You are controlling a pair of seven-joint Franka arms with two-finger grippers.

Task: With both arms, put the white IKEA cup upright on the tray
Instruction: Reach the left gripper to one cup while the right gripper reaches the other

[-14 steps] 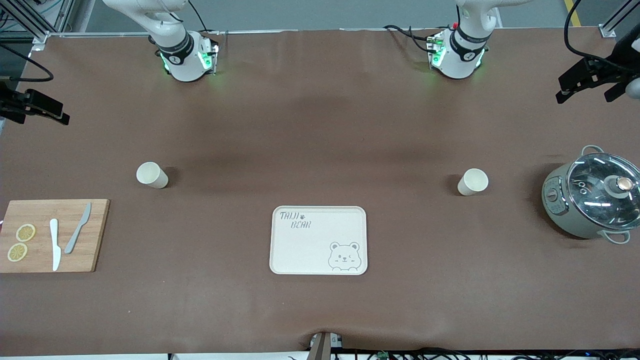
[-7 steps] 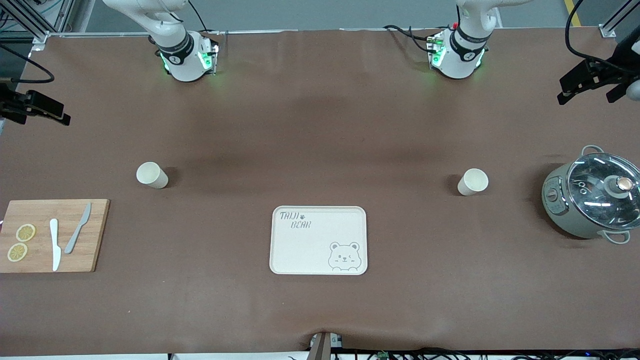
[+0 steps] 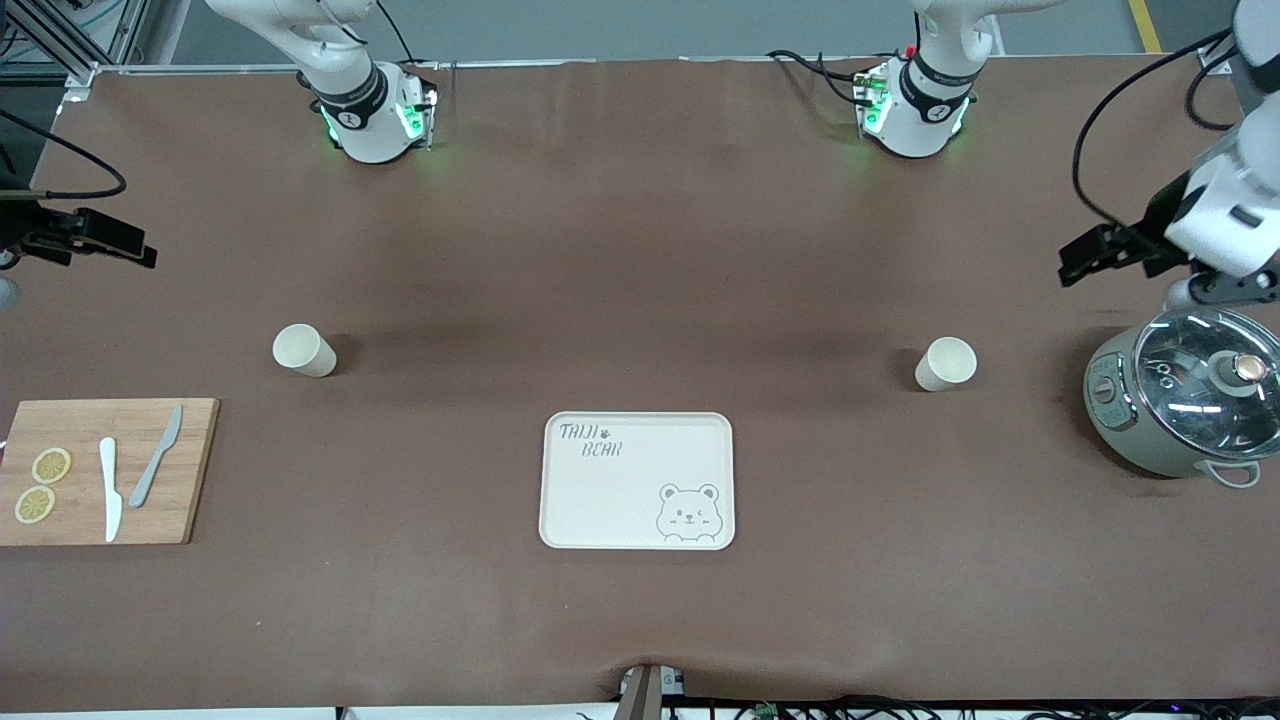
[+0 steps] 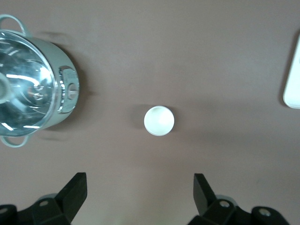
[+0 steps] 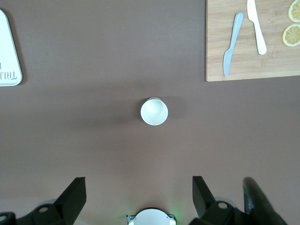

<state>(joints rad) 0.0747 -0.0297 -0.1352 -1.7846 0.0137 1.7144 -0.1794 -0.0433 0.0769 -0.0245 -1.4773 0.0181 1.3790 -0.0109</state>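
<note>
Swinging in from the table's ends, we bring the left gripper (image 3: 1085, 255) up beside the pot (image 3: 1185, 395) and the right gripper (image 3: 120, 245) over bare table above the board (image 3: 190, 470), both with jaws wide and empty; each now looks down on its cup, so the reach has begun. Both cups (image 3: 945, 363) (image 3: 303, 350) stand upright, well apart, farther than the tray (image 3: 640, 540). Only the pot crowds the left arm, we judge
</note>
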